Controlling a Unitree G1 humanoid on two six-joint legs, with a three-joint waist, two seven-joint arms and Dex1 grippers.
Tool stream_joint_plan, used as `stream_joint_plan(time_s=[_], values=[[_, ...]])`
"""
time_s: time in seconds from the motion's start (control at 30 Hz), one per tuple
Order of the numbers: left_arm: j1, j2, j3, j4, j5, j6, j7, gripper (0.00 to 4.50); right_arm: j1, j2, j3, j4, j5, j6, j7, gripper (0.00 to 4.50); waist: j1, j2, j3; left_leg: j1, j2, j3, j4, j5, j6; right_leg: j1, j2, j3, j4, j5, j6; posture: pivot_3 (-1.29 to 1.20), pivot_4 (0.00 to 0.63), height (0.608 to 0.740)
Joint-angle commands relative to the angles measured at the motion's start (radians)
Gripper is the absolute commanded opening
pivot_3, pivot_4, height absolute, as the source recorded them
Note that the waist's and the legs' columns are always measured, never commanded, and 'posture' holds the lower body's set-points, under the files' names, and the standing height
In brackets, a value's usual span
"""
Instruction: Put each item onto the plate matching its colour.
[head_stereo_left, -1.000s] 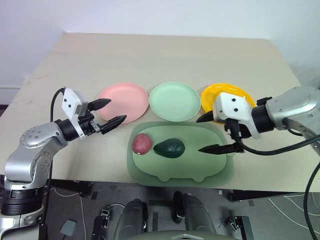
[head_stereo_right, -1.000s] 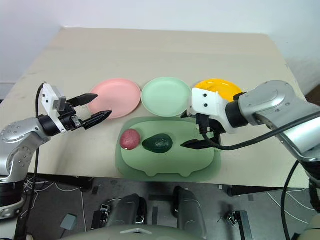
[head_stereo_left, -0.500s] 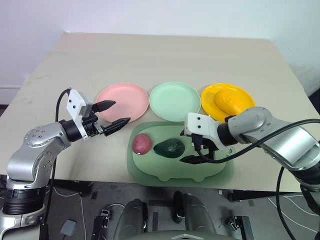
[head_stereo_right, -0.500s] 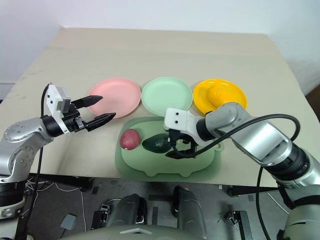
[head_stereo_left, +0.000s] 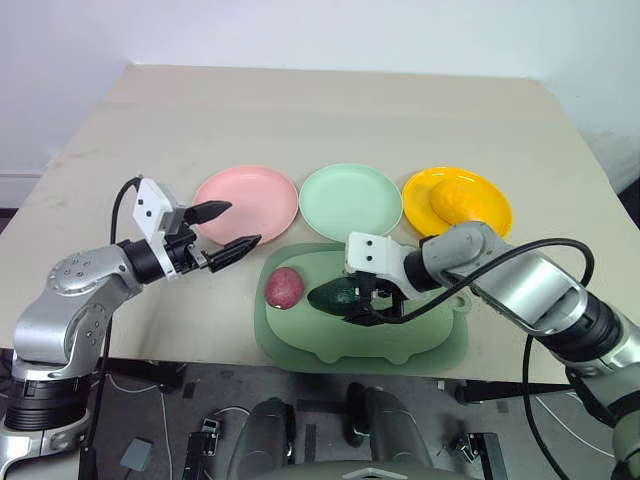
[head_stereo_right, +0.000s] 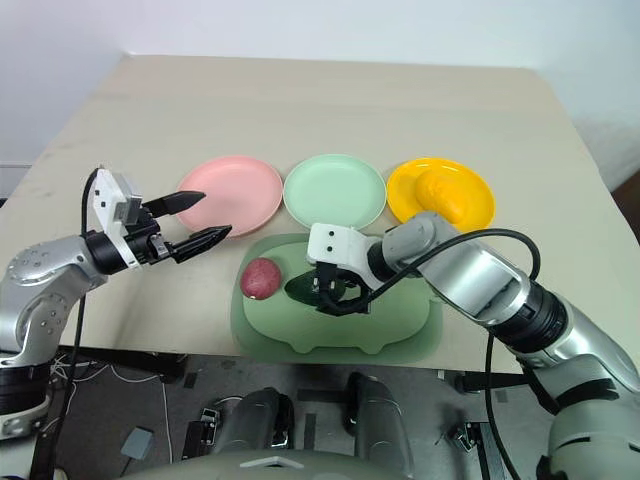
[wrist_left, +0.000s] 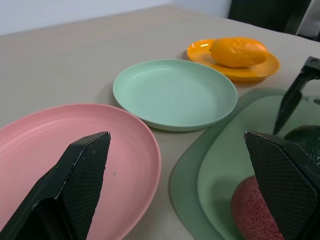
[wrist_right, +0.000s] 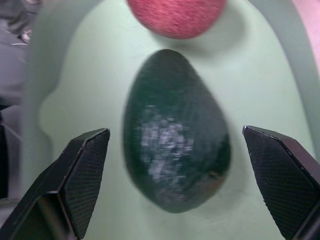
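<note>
Dark green avocado (wrist_right: 176, 150) lying on its side on the large green tray mat (head_stereo_left: 420, 350), with the right gripper (head_stereo_right: 334, 291) poised over it, fingers spread wide to either side of the fruit and closed on nothing; in the right wrist view the avocado sits between the two fingertips (wrist_right: 85, 170) without visible contact. Just beside the avocado, on the same mat, rests the round reddish-purple fruit (head_stereo_left: 284, 287); the two fruits are near but apart. Beyond the mat, three plates stand in a row on the beige table (head_stereo_left: 320, 110): the pink plate (head_stereo_left: 250, 200), the mint green plate (head_stereo_left: 350, 201) and the orange-yellow plate (head_stereo_left: 490, 225), the last bearing the yellow mango (head_stereo_left: 458, 201). The pink and green plates are bare. The left gripper (head_stereo_left: 228, 226) hovers above the table at the near edge of the pink plate, fingers fully apart and holding nothing, well clear of the right arm.
</note>
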Motion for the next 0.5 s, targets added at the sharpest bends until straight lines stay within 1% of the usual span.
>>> stream_joint_plan(time_s=[0.03, 0.2, 0.33, 0.43, 0.5], values=[[0.007, 0.019, 0.038, -0.049, -0.037, 0.015, -0.007, 4.50, 0.000, 0.002, 0.002, -0.004, -0.029, -0.032, 0.007, 4.48, 0.000, 0.000, 0.000, 0.000, 0.000, 0.000, 0.000, 0.000, 0.000, 0.000, 0.000, 0.000, 0.000, 0.000, 0.000, 0.00, 0.150, 0.740], [0.051, 0.058, 0.056, -0.096, -0.132, 0.081, -0.075, 4.50, 0.006, 0.014, -0.007, 0.004, -0.037, -0.031, 0.008, 4.48, -0.002, 0.000, 0.000, 0.000, 0.000, 0.000, 0.000, 0.000, 0.000, 0.000, 0.000, 0.000, 0.000, 0.000, 0.000, 0.00, 0.150, 0.740], [0.085, 0.109, 0.044, -0.106, -0.133, 0.096, -0.119, 4.50, 0.009, 0.021, -0.013, 0.005, -0.037, -0.028, 0.012, 4.48, -0.002, 0.000, 0.000, 0.000, 0.000, 0.000, 0.000, 0.000, 0.000, 0.000, 0.000, 0.000, 0.000, 0.000, 0.000, 0.00, 0.150, 0.740], [0.090, 0.118, 0.043, -0.105, -0.136, 0.098, -0.127, 4.50, 0.008, 0.023, -0.014, 0.005, -0.036, -0.027, 0.016, 3.89, 0.000, 0.000, 0.000, 0.000, 0.000, 0.000, 0.000, 0.000, 0.000, 0.000, 0.000, 0.000, 0.000, 0.000, 0.000, 0.00, 0.150, 0.740], [0.091, 0.120, 0.045, -0.108, -0.144, 0.103, -0.133, 4.50, 0.009, 0.024, -0.016, 0.003, -0.034, -0.023, 0.019, 3.22, 0.000, 0.000, 0.000, 0.000, 0.000, 0.000, 0.000, 0.000, 0.000, 0.000, 0.000, 0.000, 0.000, 0.000, 0.000, 0.00, 0.150, 0.740]])
